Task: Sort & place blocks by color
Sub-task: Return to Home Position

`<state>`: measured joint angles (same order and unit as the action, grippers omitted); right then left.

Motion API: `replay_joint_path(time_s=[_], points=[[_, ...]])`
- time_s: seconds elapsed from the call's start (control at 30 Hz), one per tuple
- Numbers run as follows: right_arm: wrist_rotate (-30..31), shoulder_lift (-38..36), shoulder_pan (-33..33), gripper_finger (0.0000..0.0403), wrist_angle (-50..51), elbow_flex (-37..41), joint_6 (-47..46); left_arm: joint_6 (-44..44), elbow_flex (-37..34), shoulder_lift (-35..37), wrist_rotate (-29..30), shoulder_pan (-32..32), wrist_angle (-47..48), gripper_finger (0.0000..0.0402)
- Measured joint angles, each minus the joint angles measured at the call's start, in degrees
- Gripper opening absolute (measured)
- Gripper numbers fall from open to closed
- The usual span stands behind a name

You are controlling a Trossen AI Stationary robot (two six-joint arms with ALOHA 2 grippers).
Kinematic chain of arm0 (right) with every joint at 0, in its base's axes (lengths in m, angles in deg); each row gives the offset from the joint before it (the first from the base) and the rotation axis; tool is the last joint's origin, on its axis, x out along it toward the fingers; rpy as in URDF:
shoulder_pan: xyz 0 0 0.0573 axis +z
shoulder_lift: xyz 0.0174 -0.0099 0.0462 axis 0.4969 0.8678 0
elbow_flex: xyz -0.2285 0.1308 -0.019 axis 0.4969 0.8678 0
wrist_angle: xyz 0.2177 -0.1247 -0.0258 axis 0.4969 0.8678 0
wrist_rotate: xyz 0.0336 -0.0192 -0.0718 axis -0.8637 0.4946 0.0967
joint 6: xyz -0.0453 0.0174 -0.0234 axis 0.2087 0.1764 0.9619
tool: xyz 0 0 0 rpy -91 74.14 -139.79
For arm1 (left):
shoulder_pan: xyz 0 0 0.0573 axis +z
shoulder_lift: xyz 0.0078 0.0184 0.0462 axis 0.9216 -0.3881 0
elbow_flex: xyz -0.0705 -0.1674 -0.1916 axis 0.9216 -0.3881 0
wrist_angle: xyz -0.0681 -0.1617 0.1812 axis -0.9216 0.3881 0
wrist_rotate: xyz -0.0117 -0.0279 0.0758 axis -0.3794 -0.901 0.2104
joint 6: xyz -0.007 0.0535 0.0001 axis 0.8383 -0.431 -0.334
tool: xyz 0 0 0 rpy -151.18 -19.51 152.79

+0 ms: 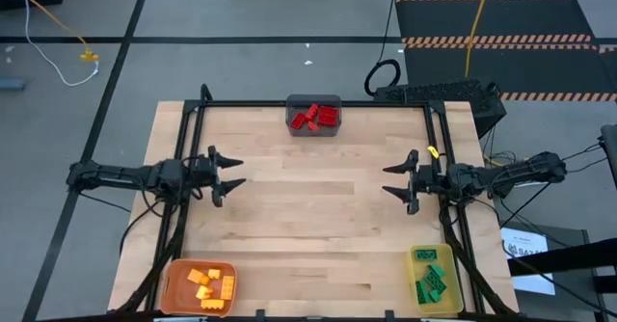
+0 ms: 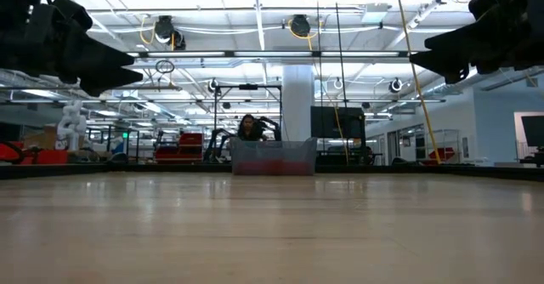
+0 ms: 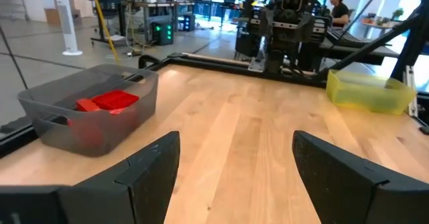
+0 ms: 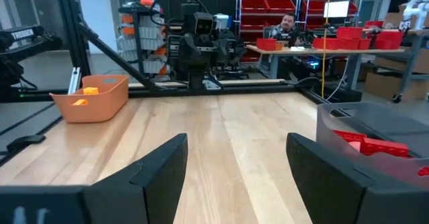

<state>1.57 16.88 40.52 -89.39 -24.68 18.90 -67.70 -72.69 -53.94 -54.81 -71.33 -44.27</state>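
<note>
High view | blocks (image 1: 315, 117) binned, well apart from fingers | left gripper (image 1: 234, 172), right gripper (image 1: 389, 180) fingers apart

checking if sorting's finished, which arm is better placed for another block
Neither: no loose block shows on the table. Red blocks sit in the gray bin, orange ones in the orange bin, green ones in the yellow bin. Left gripper and right gripper hover open, empty.

The wooden counter (image 1: 308, 216) carried three bins: a gray bin (image 1: 314, 116) ahead between both end effectors, an orange bin (image 1: 199, 286) behind the left end effector (image 1: 231, 174), a yellow bin (image 1: 435, 278) behind the right end effector (image 1: 397, 179).
</note>
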Motion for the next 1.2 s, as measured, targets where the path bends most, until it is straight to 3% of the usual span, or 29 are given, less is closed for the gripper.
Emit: replay_joint_path(time_s=[0.27,1.2], points=[[0.00,0.00,0.00,0.0247,-0.01,0.07,0.01,-4.44,-0.13,-0.02,0.84,0.00,-2.11,0.0285],[-0.04,0.00,0.00,0.0247,-0.01,0.13,-1.46,-4.63,-0.11,-0.09,0.82,0.00,-1.21,0.0285]])
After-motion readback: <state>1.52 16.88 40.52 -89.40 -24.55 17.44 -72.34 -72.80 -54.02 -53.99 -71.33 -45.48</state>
